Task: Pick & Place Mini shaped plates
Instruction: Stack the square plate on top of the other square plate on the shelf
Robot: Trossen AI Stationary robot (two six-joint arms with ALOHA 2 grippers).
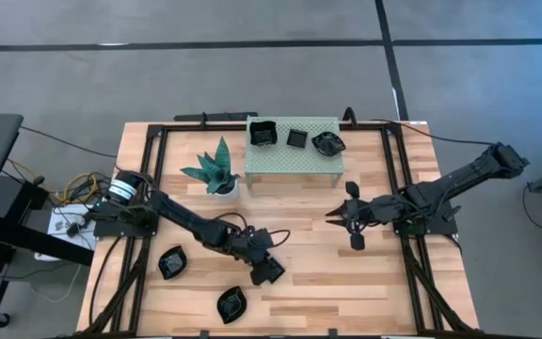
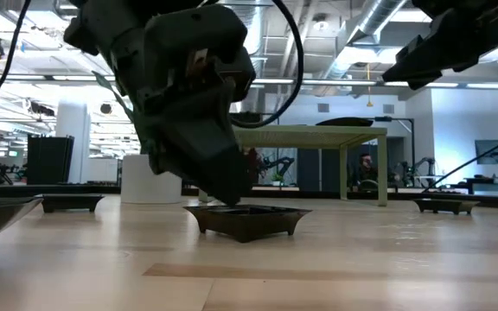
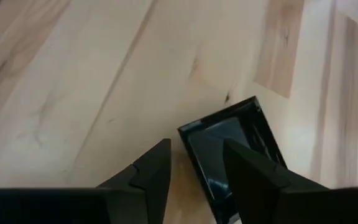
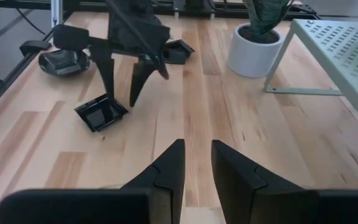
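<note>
Bare tabletop (image 1: 309, 282) lies between both arms (wide open); the potted plant (image 1: 219, 171) and green shelf (image 1: 294, 155) block the far side.

Looks like a robotics lab or open industrial workspace: the wooden table (image 1: 290, 301) sits in a black frame on grey concrete floor (image 1: 252, 75), and beyond it exposed ceiling ducts (image 2: 379, 22), strip lights and, possibly, more workbenches far off.

Square plate (image 3: 232, 155) cut off by left wrist view's lower edge, one rim hidden behind a left gripper finger (image 3: 253, 180).
</note>
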